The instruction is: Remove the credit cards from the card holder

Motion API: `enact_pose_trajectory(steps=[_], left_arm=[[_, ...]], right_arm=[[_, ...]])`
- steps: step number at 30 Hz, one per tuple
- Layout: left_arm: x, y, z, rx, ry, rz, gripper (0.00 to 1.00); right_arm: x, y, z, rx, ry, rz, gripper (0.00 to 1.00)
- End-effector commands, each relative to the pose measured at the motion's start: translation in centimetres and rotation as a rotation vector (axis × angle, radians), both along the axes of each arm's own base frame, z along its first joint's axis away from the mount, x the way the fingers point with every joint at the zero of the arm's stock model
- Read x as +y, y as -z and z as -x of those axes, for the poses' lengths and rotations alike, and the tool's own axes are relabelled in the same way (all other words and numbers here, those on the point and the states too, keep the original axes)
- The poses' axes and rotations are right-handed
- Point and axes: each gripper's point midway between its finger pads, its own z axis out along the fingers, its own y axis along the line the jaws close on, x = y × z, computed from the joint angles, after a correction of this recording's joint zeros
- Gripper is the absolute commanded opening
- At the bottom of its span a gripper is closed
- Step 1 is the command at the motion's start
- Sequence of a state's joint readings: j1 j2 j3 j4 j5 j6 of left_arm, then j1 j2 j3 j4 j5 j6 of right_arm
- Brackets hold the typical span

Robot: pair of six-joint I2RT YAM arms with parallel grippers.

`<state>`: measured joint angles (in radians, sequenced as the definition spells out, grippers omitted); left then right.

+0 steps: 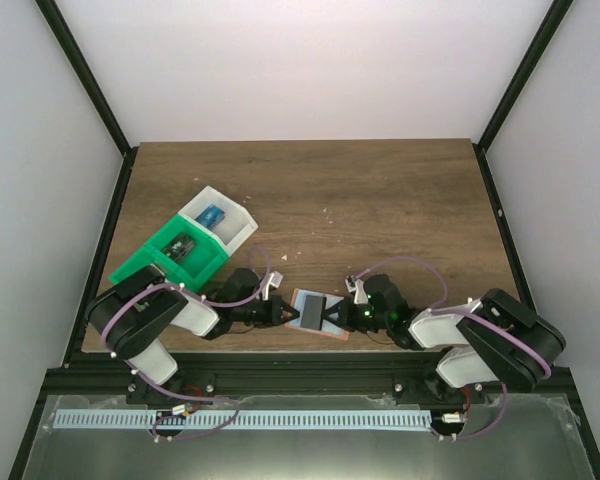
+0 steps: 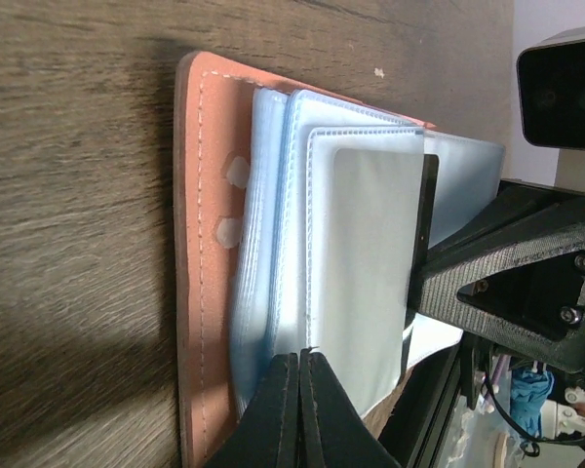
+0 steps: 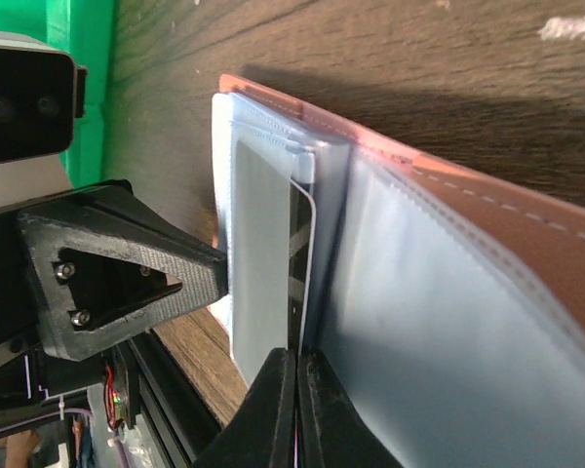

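The card holder (image 1: 310, 310), light blue with salmon-orange edging, lies open on the wood near the table's front edge, between both grippers. My left gripper (image 2: 300, 359) is shut on the edge of a light blue pocket panel (image 2: 361, 253) of the card holder. My right gripper (image 3: 297, 359) is shut on the edge of a dark card (image 3: 301, 255) that stands out of a pocket between the blue panels. The same dark card shows as a thin dark strip in the left wrist view (image 2: 427, 219). In the top view the left gripper (image 1: 283, 312) and right gripper (image 1: 342, 315) face each other across the holder.
A green tray (image 1: 140, 262) holding a card (image 1: 183, 248) and a white tray (image 1: 242, 222) holding a blue card (image 1: 212, 215) stand at the left, behind my left arm. The black frame rail runs just in front of the holder.
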<state>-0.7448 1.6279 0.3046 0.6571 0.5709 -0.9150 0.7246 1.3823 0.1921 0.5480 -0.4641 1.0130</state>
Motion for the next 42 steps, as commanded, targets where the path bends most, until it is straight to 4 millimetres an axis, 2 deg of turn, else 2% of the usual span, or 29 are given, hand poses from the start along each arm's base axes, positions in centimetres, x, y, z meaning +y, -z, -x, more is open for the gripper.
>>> enact_pose_trajectory(steps=[1,11,16,27,35,42], left_arm=[[2.2,4.0,1.6,0.097,-0.030,-0.135,0.00],[2.3,4.2,1.6,0.094,-0.035,-0.129,0.00],[2.4,4.3,1.6,0.096,-0.036,-0.134,0.00],[2.4,4.3,1.5,0.092,-0.040,-0.141,0.00],[2.6,4.5,1.5,0.097,-0.044,-0.159,0.00],[2.6,4.2,1.5,0.098,-0.047,-0.150,0.00]], right_arm=[[-1.1,0.3,-0.3,-0.007,0.046,0.024,0.00],[-1.7,0.5,-0.3,-0.007,0.044,0.037,0.04],[-1.7,0.4,-0.3,-0.008,0.039,0.032,0.01],[-3.7,1.1,-0.4,0.001,0.090,0.092,0.00],[-4.4,0.7,-0.8,-0.029,0.099,0.133,0.00],[-5.3,-0.4,-1.3,-0.060,0.134,0.180,0.00]])
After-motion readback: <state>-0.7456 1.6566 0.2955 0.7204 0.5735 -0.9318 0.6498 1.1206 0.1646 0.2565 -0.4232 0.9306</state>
